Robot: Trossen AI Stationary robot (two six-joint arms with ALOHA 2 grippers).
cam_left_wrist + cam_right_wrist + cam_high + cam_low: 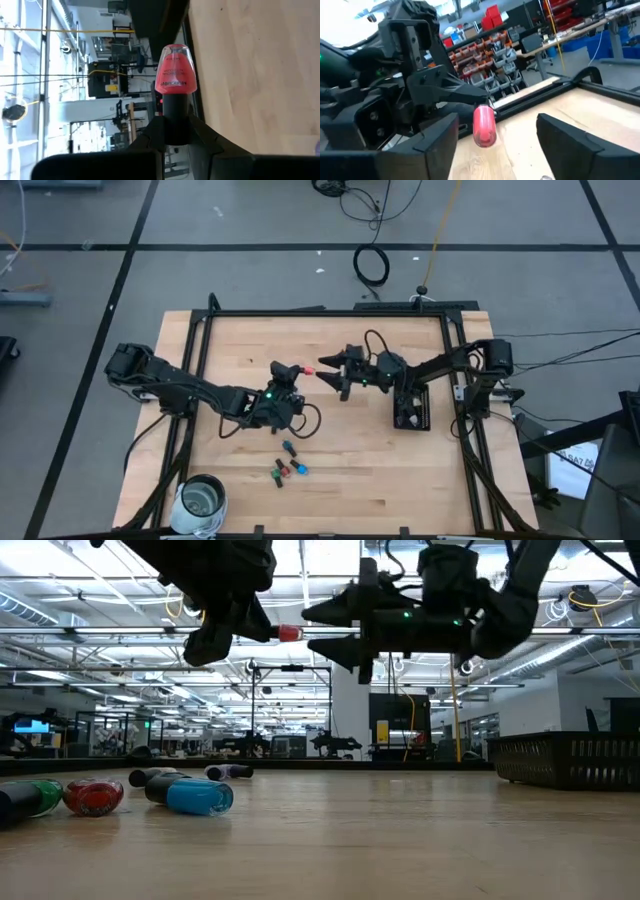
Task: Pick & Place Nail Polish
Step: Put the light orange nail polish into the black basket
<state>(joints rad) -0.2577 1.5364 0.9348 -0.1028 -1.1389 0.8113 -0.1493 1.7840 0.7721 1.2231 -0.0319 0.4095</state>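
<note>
My left gripper (297, 370) is over the middle of the table, shut on a pink-red nail polish bottle (308, 369) with a dark cap; the bottle also shows in the left wrist view (175, 70). My right gripper (331, 375) faces it from the table's right and is open. Its two fingers (437, 140) stand on either side of the bottle's glass end (484, 125) without touching it. Several other small bottles (289, 464) lie on their sides on the wood near the front; they also show in the low view (198, 796). My left gripper pinches the bottle's dark cap (176, 112) between its two fingers. The fingers lie level and point toward the table's right, along the bottle. The bottle sticks out level beyond the fingertips, glass end first, lifted well clear of the table.
A black rectangular tray (411, 412) lies under the right arm at the table's right. A large round glass jar (201, 500) stands at the front left corner. A black frame rail (330, 313) runs along the table's edges.
</note>
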